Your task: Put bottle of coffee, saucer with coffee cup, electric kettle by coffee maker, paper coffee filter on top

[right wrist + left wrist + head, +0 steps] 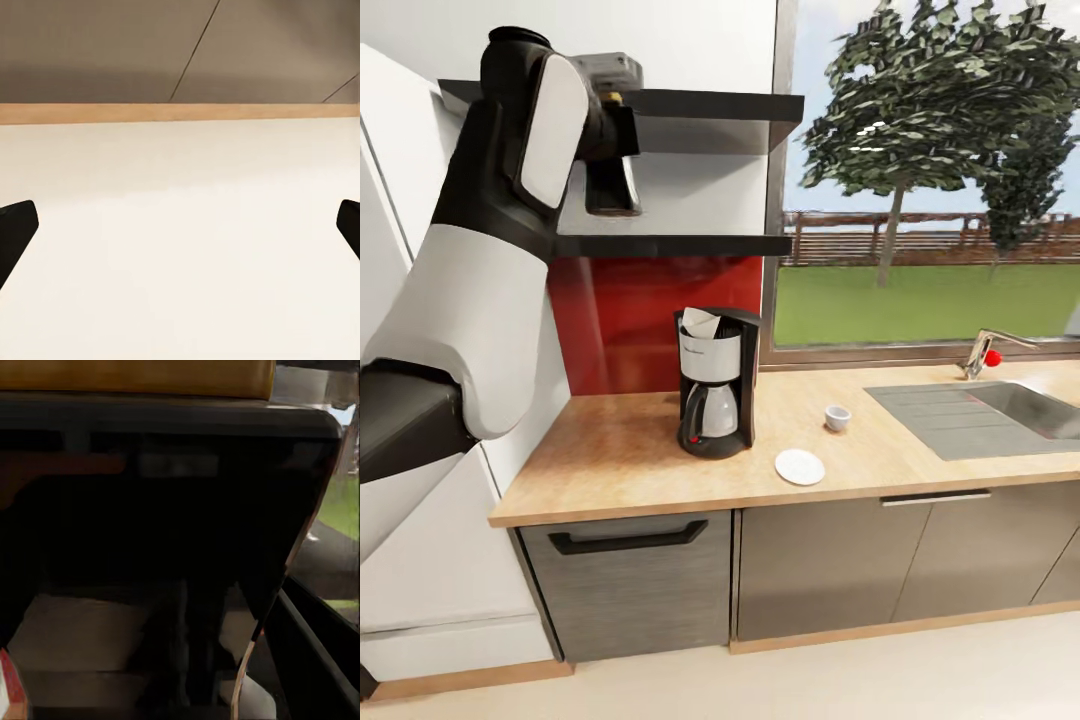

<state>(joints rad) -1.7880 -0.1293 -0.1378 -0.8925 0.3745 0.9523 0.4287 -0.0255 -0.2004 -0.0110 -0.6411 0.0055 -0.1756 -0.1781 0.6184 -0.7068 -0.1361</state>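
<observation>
My left arm reaches up between the two wall shelves. Its gripper [611,125] is shut on the dark bottle of coffee [612,186], which hangs just above the lower shelf [680,245]. In the left wrist view the dark bottle [180,510] looms very close, its yellow lid [135,376] at the edge. The black coffee maker [717,385] stands on the countertop [610,450] with a white paper filter [698,323] in its top. A small white cup [837,417] stands apart from the white saucer [800,466]. My right gripper [180,225] is open over pale floor.
The upper shelf [700,104] runs just behind the left gripper. A white fridge [420,560] stands at the left. A sink [1000,410] with a faucet [985,350] lies at the counter's right, below the window. Drawers and cabinet doors [820,570] front the counter.
</observation>
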